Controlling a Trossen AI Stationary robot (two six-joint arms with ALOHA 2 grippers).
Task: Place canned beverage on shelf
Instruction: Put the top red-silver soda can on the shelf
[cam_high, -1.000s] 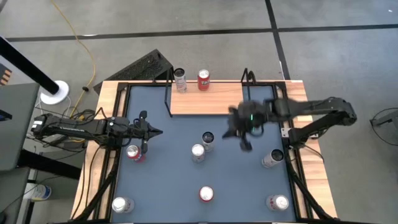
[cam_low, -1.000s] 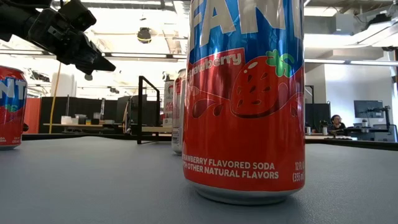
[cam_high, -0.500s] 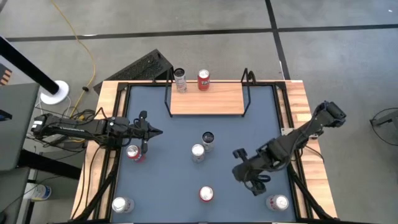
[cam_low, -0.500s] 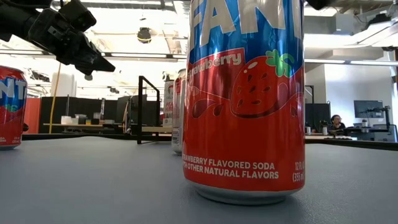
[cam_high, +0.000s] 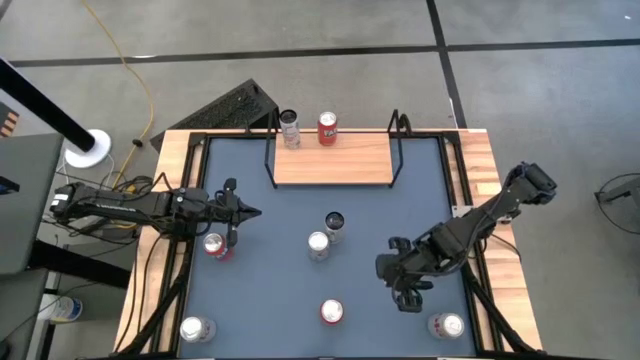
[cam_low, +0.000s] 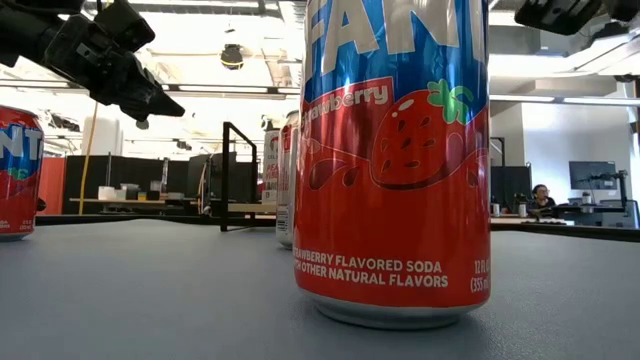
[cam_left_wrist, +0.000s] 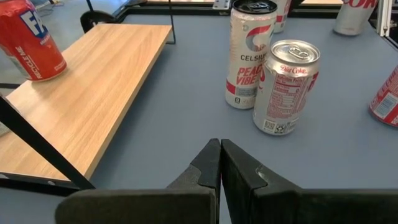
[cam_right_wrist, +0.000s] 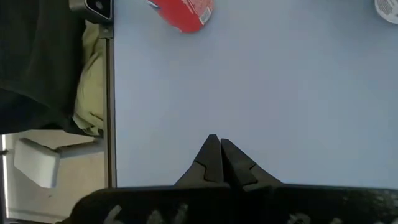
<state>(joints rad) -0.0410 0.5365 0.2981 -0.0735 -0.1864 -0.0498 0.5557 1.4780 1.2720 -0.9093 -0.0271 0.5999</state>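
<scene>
- The shelf (cam_high: 331, 160) stands at the far edge of the blue-grey table (cam_high: 270, 290), between two black wire uprights; its light-wood board is bare across the near part and right.
- Two cans stand on the shelf: a silver can (cam_high: 289, 128) at the far left and, a gap away, a red can (cam_high: 327, 128) near the middle of the far edge.
- The left gripper (cam_high: 252, 211) hovers over the table's left side, fingers pressed together with nothing between them; the left wrist view confirms the closed tips (cam_left_wrist: 219, 163).
- A red-and-silver can (cam_high: 215, 245) stands near the left gripper, on the side away from the shelf.
- In the table's centre, a dark-topped Celsius can (cam_left_wrist: 250, 53) and a Diet Coke can (cam_left_wrist: 286, 87) stand upright, just beside each other.
- The right gripper (cam_high: 408, 300) is over the near right part of the table, fingers shut and empty; the right wrist view shows the tips (cam_right_wrist: 217, 160) meeting above bare table.
- A strawberry soda can (cam_high: 331, 312) stands near the right gripper, apart from it; the same can (cam_low: 395, 160) fills the low view.
- Further cans stand at the near left corner (cam_high: 194, 328) and the near right corner (cam_high: 447, 325).
</scene>
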